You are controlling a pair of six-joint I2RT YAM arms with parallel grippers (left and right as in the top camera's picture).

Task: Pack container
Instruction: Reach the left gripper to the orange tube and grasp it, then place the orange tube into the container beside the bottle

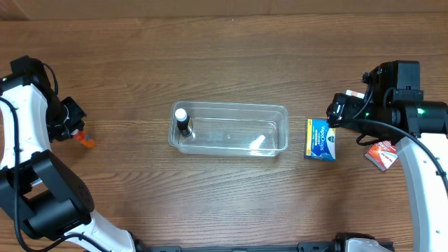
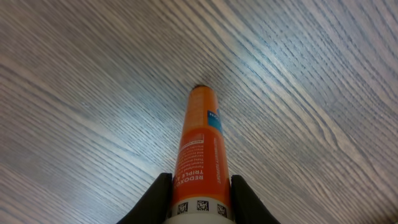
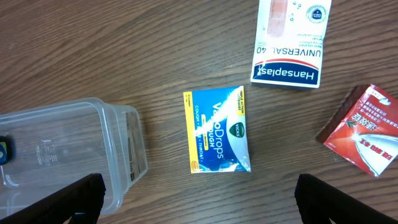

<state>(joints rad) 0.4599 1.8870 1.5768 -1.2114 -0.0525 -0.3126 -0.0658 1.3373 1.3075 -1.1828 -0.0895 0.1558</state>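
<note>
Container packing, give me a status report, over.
Left gripper shut on orange tube. Right gripper open, near blue cough-drops box. Container holds one bottle. Nothing blocking.

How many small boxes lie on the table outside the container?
3: the Vicks VapoDrops box next to the container, the Hansaplast box beyond it, the red box farther right. Others may be hidden.

Orange tube (image 2: 200, 155), blue-yellow box (image 3: 217, 129), clear container (image 1: 225, 133)

L hand (image 2: 199, 188) clamps orange tube (image 2: 200, 143); R hand (image 3: 200, 196) spread wide.
</note>
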